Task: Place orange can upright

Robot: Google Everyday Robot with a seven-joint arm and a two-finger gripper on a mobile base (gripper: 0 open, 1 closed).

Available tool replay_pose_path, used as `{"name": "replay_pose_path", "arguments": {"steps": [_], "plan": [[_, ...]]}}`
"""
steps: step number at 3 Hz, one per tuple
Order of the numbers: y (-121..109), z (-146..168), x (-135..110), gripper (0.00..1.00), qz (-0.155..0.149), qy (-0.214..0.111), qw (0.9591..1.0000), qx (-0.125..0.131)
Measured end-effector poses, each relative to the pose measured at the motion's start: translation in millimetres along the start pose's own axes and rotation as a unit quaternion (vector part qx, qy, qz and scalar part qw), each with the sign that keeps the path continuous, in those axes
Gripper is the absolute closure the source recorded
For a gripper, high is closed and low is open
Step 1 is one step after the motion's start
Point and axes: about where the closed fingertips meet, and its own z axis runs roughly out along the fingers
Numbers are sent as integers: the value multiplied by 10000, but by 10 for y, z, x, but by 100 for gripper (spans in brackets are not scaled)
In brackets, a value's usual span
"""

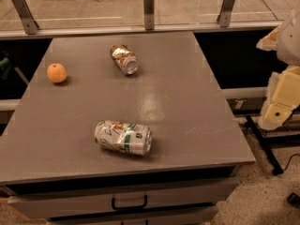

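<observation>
Three things lie on the grey tabletop (pixel 187 102): two drink cans and one round orange (pixel 56 72).

The orange can (pixel 124 58) is on its side toward the far edge, a little left of the middle. It is shiny copper with pale patches on a crinkled skin. One silver end faces the near right corner. I can read no brand or writing on it.

The other can, a white-and-green can (pixel 123 138), also lies on its side, close to the near edge and left of centre. It has green bands and some dark marks on the label, but no word I can make out.

The orange sits alone by the left edge, about level with the orange can and well apart from it.

The hand (pixel 280 102) shows as cream and yellowish parts beyond the right edge of the tabletop, off the surface altogether. I cannot tell how far open it is, and nothing can be seen in its hold. The orange can is well apart from the hand, across most of the tabletop's width to the hand's far left.

Behind the far edge stand three metal posts (pixel 148 8) of a glass rail. Below the near edge is one drawer with a dark handle (pixel 129 203).
</observation>
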Motion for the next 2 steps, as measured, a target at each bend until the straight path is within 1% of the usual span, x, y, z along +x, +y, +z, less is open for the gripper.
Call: {"name": "replay_pose_path", "arguments": {"steps": [1, 2], "plan": [[-1, 0, -1, 0, -1, -1, 10000, 1], [-194, 112, -287, 0, -295, -270, 9992, 59]]}}
